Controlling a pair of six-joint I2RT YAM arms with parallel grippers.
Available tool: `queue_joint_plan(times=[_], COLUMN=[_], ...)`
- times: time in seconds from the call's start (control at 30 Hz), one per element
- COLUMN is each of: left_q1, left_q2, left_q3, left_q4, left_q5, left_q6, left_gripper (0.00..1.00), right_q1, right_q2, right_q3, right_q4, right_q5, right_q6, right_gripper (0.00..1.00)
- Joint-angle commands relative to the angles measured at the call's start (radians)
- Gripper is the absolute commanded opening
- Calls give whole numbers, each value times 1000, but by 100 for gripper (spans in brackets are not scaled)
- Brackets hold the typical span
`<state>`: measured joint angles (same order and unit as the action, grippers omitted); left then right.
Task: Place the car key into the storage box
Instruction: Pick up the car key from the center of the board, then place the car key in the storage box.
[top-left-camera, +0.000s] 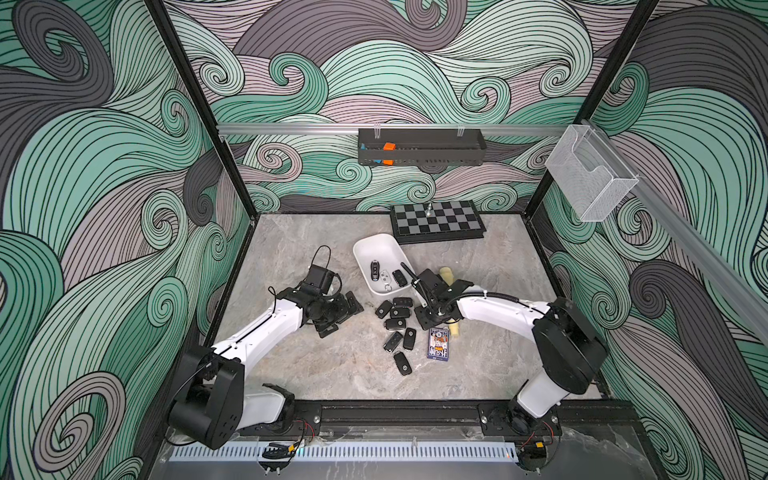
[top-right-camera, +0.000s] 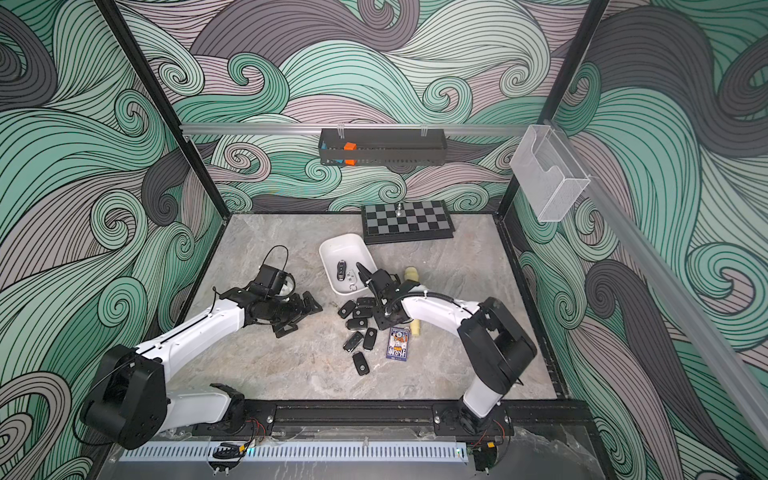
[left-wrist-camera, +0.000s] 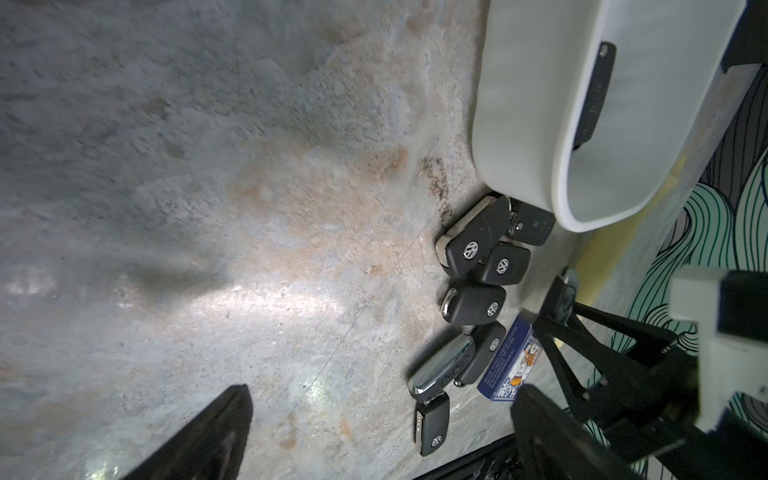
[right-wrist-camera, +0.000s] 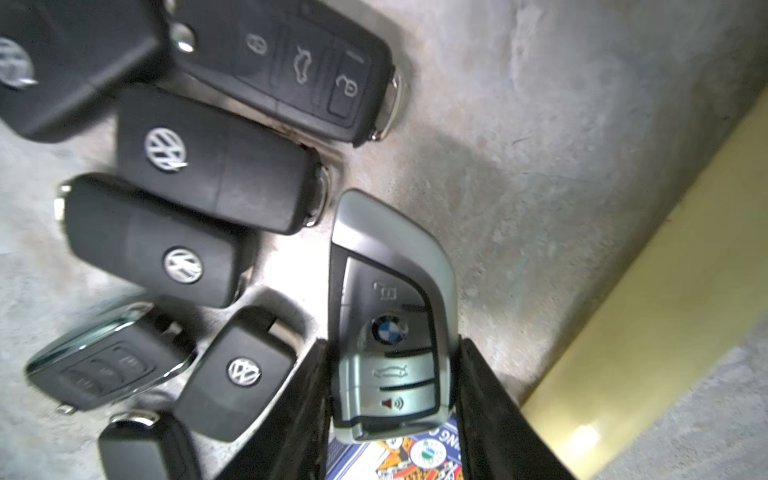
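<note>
In the right wrist view a silver and black car key (right-wrist-camera: 390, 291) with a blue-white round badge sits between the fingers of my right gripper (right-wrist-camera: 392, 374), which is shut on its button end. In both top views this gripper (top-left-camera: 433, 322) points down beside a pile of black keys (top-left-camera: 397, 324), and its body hides the held key. The white storage box (top-left-camera: 376, 249) lies just behind the pile with three keys in it. My left gripper (top-left-camera: 341, 316) hovers open left of the pile, holding nothing; its wrist view shows the box wall (left-wrist-camera: 519, 104).
A blue card box (top-left-camera: 439, 343) lies under my right gripper. A pale yellow cylinder (top-left-camera: 446, 274) lies beneath the right arm. A chessboard (top-left-camera: 438, 222) sits at the back. A black perforated tray (top-left-camera: 422, 146) and a wire-mesh basket (top-left-camera: 590, 174) hang on the rails.
</note>
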<state>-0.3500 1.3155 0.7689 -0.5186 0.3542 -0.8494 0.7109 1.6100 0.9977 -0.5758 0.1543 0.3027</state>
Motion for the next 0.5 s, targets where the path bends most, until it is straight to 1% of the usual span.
queue_joint_plan(times=[0.0,0.2,0.23,0.33,0.47], left_q1=[19,59,67,94,140], left_q2=[49,100,129,133,124], left_q3=[58,101,103,100,80], left_q4=[8,17,17,15,3], left_q5=[26,60,63,70,81], left_q6=[17,41,43,56,84], left_gripper=[98,98,98,98,98], right_q1=[-7,-16,-18,-30,-45], right_q2=[-70,-116,-113,-87,-9], right_q3=[-7,46,61,124,236], right_q4=[-9,-19,-19,-19,-18], right_q5=[-7,-18,-21,-42,-66], right_q6=[31,41,41,39,30], right_gripper=[35,35,35,35,35])
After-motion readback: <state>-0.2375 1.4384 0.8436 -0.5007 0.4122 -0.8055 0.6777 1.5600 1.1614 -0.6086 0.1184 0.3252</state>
